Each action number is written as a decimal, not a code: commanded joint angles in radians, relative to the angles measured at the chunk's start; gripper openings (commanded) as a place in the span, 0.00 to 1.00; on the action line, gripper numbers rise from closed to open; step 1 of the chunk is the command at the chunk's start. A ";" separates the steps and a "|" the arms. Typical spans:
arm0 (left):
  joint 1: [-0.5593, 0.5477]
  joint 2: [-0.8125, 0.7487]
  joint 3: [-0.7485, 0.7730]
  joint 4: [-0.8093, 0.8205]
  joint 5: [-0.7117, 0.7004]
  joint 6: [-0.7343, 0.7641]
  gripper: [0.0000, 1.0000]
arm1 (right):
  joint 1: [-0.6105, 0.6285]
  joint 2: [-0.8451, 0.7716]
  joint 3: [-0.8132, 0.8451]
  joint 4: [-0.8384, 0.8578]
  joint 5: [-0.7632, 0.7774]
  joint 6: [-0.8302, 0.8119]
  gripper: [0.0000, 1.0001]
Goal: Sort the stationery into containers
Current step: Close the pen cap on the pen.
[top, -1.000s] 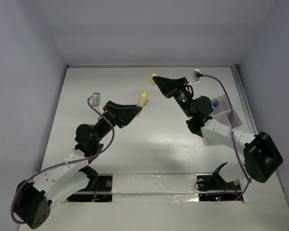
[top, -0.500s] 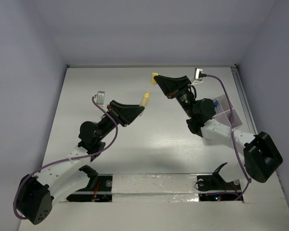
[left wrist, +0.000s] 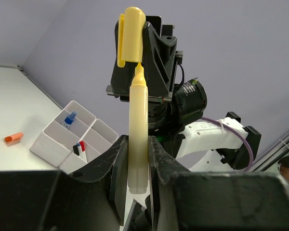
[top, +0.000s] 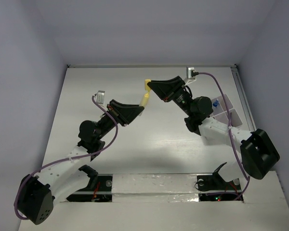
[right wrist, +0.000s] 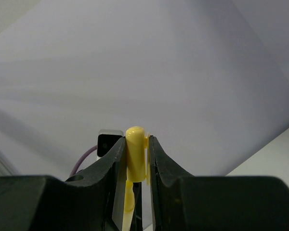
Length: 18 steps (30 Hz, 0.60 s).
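Left wrist view, centre frame: our left gripper [left wrist: 137,161] clamps a yellow marker [left wrist: 137,120] upright, long axis vertical. Just above its tip, our right gripper [right wrist: 136,154] pinches the yellow cap [left wrist: 131,33], nearly in line with the marker.

No legible text anywhere

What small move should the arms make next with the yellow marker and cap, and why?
Probably push the yellow cap onto the marker: the right gripper holds it in line at the tip, not yet seated, while the left gripper clamps the marker.
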 commanded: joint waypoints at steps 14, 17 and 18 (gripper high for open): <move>0.014 0.002 0.027 0.133 -0.015 -0.006 0.00 | 0.024 -0.001 -0.004 0.120 -0.050 0.002 0.04; 0.014 0.004 0.035 0.155 -0.020 0.002 0.00 | 0.034 0.018 -0.009 0.134 -0.059 0.005 0.04; 0.014 0.007 0.039 0.153 -0.021 0.013 0.00 | 0.034 0.022 -0.010 0.149 -0.073 0.011 0.05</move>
